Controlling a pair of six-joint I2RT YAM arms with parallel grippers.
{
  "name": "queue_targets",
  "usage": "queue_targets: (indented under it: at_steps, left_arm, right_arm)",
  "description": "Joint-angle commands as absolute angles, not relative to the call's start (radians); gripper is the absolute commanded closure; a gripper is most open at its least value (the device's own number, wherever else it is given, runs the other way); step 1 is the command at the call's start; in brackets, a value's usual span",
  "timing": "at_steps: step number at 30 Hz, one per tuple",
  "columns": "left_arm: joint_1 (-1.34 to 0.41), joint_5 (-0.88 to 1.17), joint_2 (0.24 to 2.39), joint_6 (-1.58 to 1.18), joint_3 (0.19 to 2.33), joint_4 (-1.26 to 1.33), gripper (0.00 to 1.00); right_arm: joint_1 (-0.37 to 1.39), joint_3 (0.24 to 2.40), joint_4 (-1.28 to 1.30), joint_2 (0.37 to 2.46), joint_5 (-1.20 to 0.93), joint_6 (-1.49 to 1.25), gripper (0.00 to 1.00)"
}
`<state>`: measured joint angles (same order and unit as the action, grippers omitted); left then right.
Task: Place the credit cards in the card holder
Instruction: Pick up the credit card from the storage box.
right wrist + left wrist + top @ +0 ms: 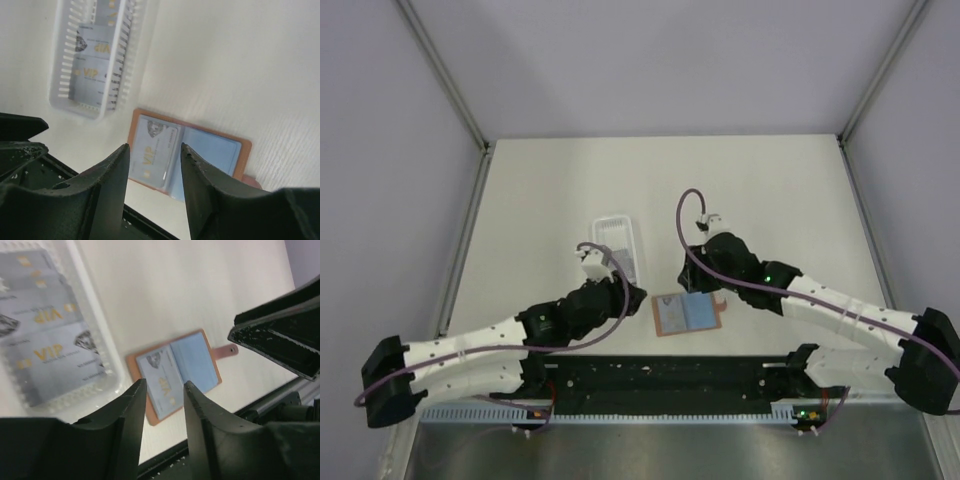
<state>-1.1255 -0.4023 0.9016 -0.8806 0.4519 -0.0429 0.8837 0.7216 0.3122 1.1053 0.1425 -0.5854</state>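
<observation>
Card holder lies open beneath the right gripper.

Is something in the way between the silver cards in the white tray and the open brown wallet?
Nothing visible does. The silvery VIP cards lie inside the white slotted plastic tray, so only its low wall surrounds them. Bare white table lies between it and the open orange-brown leather-like wallet.
</observation>
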Motion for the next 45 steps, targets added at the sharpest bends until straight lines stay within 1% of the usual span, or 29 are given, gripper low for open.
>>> queue_targets:
  at_steps: [1, 3, 4, 9, 18, 22, 27, 31, 33, 39, 41, 45]
  left_arm:
    - [-1.04, -0.537, 0.754, -0.894, 0.48, -0.254, 0.54]
    - [-0.981, -0.546, 0.7, -0.91, 0.468, -0.314, 0.49]
    - [-0.944, -0.535, 0.674, -0.911, 0.457, -0.33, 0.48]
    - [-0.796, -0.457, 0.611, -0.911, 0.411, -0.354, 0.48]
    - [-0.701, -0.39, 0.722, -0.881, 0.382, -0.266, 0.48]
    - [-0.68, -0.348, 0.756, -0.85, 0.364, -0.201, 0.49]
    - [-0.669, -0.296, 0.813, -0.825, 0.35, -0.131, 0.52]
    - [-0.666, -0.27, 0.838, -0.821, 0.344, -0.103, 0.63]
    - [-0.666, -0.265, 0.838, -0.818, 0.341, -0.101, 0.67]
    - [-0.666, -0.249, 0.821, -0.827, 0.322, -0.101, 0.78]
    - [-0.664, -0.245, 0.818, -0.83, 0.314, -0.101, 0.8]
    - [-0.664, -0.247, 0.822, -0.83, 0.313, -0.124, 0.8]
  right_arm:
    - [0.896, 0.877, 0.304, 1.193, 0.08, -0.506, 0.54]
    - [0.896, 0.942, 0.296, 1.253, 0.045, -0.489, 0.54]
    - [0.896, 0.968, 0.293, 1.287, 0.026, -0.483, 0.54]
    - [0.897, 1.118, 0.276, 1.468, -0.063, -0.485, 0.54]
    - [0.922, 1.36, 0.27, 1.759, -0.173, -0.469, 0.55]
    - [0.923, 1.423, 0.275, 1.847, -0.21, -0.378, 0.57]
    - [0.917, 1.466, 0.304, 1.917, -0.207, -0.174, 0.58]
    - [0.875, 1.477, 0.317, 1.94, -0.296, -0.045, 0.58]
    - [0.848, 1.48, 0.327, 1.95, -0.366, 0.042, 0.55]
    - [0.802, 1.546, 0.399, 2.02, -0.474, 0.231, 0.4]
    - [0.796, 1.571, 0.417, 2.042, -0.504, 0.276, 0.36]
    - [0.785, 1.632, 0.454, 2.089, -0.575, 0.357, 0.33]
